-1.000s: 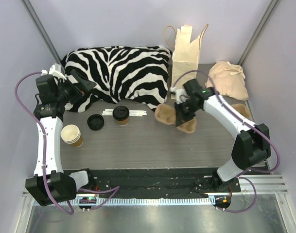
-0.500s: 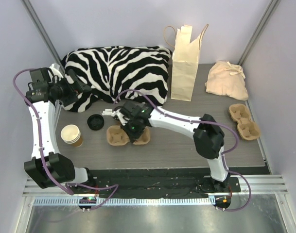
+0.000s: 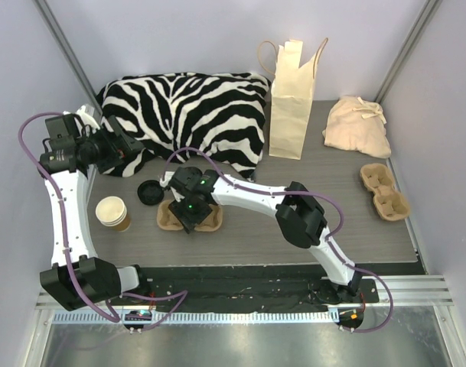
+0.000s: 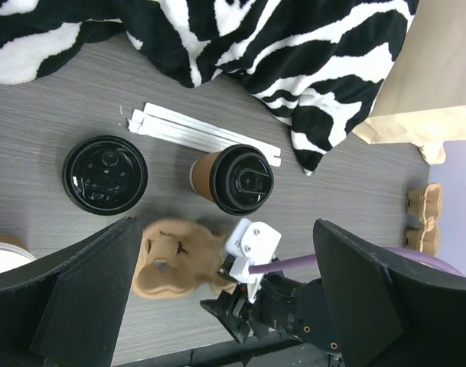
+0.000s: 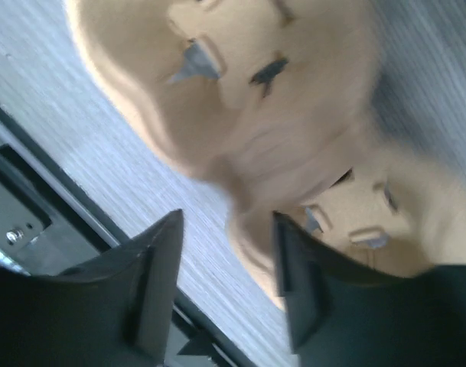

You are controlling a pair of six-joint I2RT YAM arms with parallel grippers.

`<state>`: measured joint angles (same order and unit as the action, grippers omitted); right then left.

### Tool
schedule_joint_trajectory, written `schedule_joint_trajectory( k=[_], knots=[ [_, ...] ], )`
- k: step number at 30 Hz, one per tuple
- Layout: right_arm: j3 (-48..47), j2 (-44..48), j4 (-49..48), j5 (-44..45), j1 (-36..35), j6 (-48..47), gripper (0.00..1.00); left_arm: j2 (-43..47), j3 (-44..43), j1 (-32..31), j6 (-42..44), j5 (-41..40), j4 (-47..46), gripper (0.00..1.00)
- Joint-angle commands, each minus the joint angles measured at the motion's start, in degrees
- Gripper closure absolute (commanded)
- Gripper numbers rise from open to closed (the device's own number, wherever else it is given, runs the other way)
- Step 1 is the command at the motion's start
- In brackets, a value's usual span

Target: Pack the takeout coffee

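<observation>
Top view: my right gripper (image 3: pixel 188 208) has brought the cup tray (image 3: pixel 165 219) to the lower left; my left gripper (image 3: pixel 130 145) is wide. Left wrist: the takeout coffee (image 4: pixel 233 177) stands mid-frame beside it. Right wrist: fingers (image 5: pixel 152 283) parting, tray dropped, ready for coffee.

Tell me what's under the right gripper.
A pulp cup carrier lying on the table, the wells in view empty. From above, the right gripper covers its middle; contact can't be judged.
</observation>
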<state>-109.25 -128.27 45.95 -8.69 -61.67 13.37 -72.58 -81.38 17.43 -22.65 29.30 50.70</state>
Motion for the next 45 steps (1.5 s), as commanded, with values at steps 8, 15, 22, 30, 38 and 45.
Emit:
schedule_joint_trajectory(
  k=[8,15,22,30,38,45],
  knots=[
    [2.4,23.8,8.2,-13.6,5.5,-19.0,0.18,2.3,-1.1,0.7,0.9,3.4,0.3,0.00],
    [-15.7,26.0,15.7,-8.3,30.1,-30.1,0.03,3.2,2.2,0.7,-1.8,11.9,-3.9,0.00],
    [-30.1,20.2,19.5,0.2,38.5,-44.3,0.00,4.9,6.0,0.7,-4.8,15.1,-8.5,0.00],
    [-24.6,19.3,15.4,4.7,39.8,-54.6,0.00,7.7,7.4,0.5,-3.1,13.8,-8.2,0.00],
    [-24.5,15.2,15.5,6.0,43.0,-60.3,0.00,8.3,8.5,0.7,-1.4,14.1,-8.8,0.00],
    [-24.1,16.8,22.6,2.2,43.2,-60.8,0.56,8.3,8.6,0.6,-0.5,13.5,-8.2,0.00]
  ],
)
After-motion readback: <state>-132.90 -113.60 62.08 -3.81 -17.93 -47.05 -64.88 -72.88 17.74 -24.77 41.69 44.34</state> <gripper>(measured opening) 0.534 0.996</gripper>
